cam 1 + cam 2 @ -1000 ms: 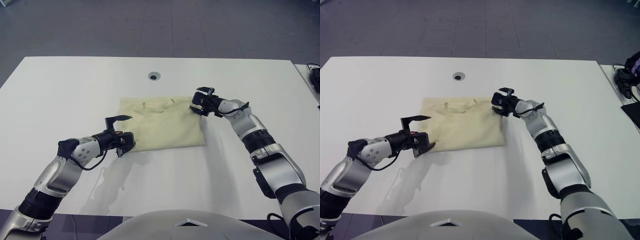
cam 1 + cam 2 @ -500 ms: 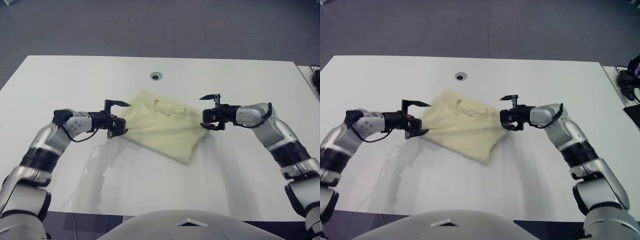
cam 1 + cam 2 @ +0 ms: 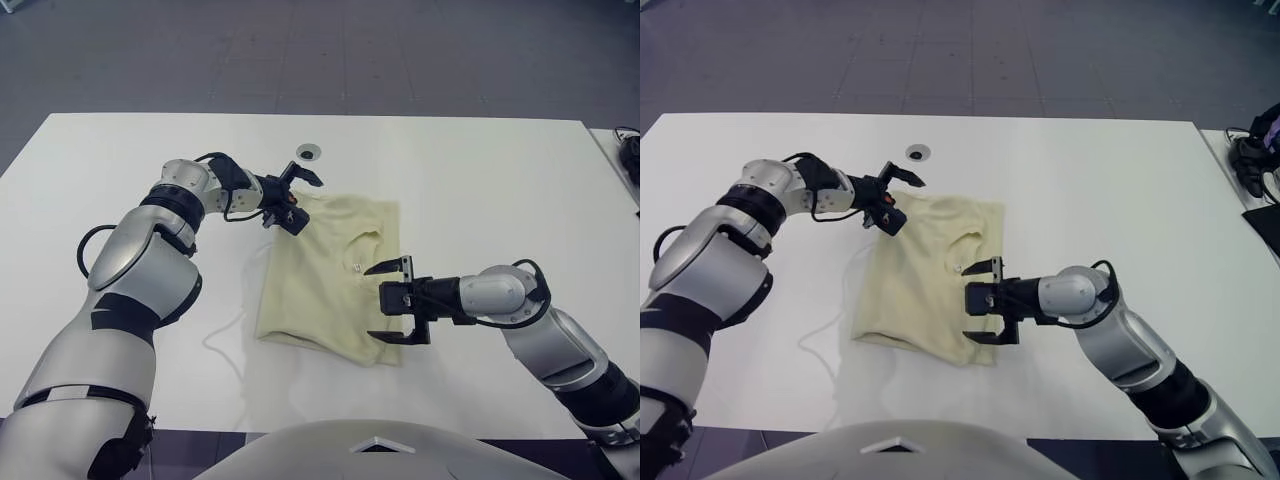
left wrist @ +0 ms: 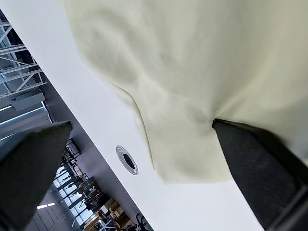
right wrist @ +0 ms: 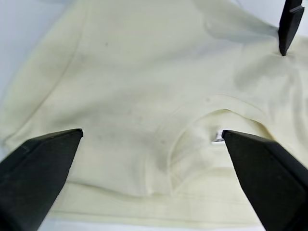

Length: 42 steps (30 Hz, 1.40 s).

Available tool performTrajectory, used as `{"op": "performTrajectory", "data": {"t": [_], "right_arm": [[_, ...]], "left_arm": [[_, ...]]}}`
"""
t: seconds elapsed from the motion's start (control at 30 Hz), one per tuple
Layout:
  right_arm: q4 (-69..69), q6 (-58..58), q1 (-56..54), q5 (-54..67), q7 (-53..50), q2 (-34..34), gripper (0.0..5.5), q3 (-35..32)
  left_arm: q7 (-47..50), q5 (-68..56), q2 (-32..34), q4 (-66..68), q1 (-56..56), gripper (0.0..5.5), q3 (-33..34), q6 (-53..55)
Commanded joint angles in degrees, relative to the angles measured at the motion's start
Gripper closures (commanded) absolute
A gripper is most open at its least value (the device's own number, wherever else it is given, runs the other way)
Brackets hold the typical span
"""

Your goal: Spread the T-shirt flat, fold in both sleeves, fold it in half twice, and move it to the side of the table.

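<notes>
The pale yellow T-shirt [image 3: 325,275] lies folded into a rough rectangle mid-table, its long side running front to back and the collar [image 5: 202,125] facing up. My left gripper [image 3: 303,203] is open at the shirt's far left corner, one finger [image 4: 255,168] resting against the cloth. Over the shirt's near right edge my right gripper [image 3: 370,302] stands open, its fingers spread wide above the fabric. In the right wrist view a tip of the left gripper's finger [image 5: 288,24] shows past the shirt.
The white table [image 3: 500,180] has a round cable hole [image 3: 309,151] just behind the shirt. Dark gear [image 3: 1252,150] sits off the table's far right edge. Bare tabletop stretches to the left and right of the shirt.
The shirt has turned about a quarter turn on the table. My left gripper swung from the near left to the far side. My right gripper came from the far right to the near edge.
</notes>
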Motion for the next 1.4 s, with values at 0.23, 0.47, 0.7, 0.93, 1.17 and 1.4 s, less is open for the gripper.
{"op": "performTrajectory", "data": {"t": [0.23, 0.47, 0.7, 0.93, 1.17, 1.4], "right_arm": [[10.60, 4.59, -13.14, 7.73, -3.88, 0.95, 0.12, -10.02], [48.84, -15.67, -23.67, -0.96, -25.00, 15.92, 0.12, -7.24], [72.72, -27.55, -27.88, -6.25, -33.66, 22.33, 0.12, -3.66], [92.37, -37.65, -33.48, -12.91, -38.30, 24.92, 0.12, 0.33], [106.23, -41.76, -39.36, -19.68, -46.59, 23.43, 0.12, 3.50], [110.72, -47.70, -42.99, -23.46, -56.13, 21.38, 0.12, 4.03]], "left_arm": [[-4.64, -15.90, 7.45, -2.24, -1.68, 0.10, 13.57, -8.75], [-28.19, -54.18, 22.54, -48.84, 32.85, 0.10, 17.35, 0.21], [-29.23, -57.09, 31.63, -74.91, 56.08, 0.10, 19.91, 12.28], [-32.08, -51.58, 34.51, -79.95, 64.09, 0.10, 23.43, 17.19], [-31.46, -44.41, 26.07, -73.32, 59.61, 0.10, 22.38, 17.59], [-34.02, -43.24, 20.04, -72.33, 55.56, 0.10, 20.59, 16.94]]}}
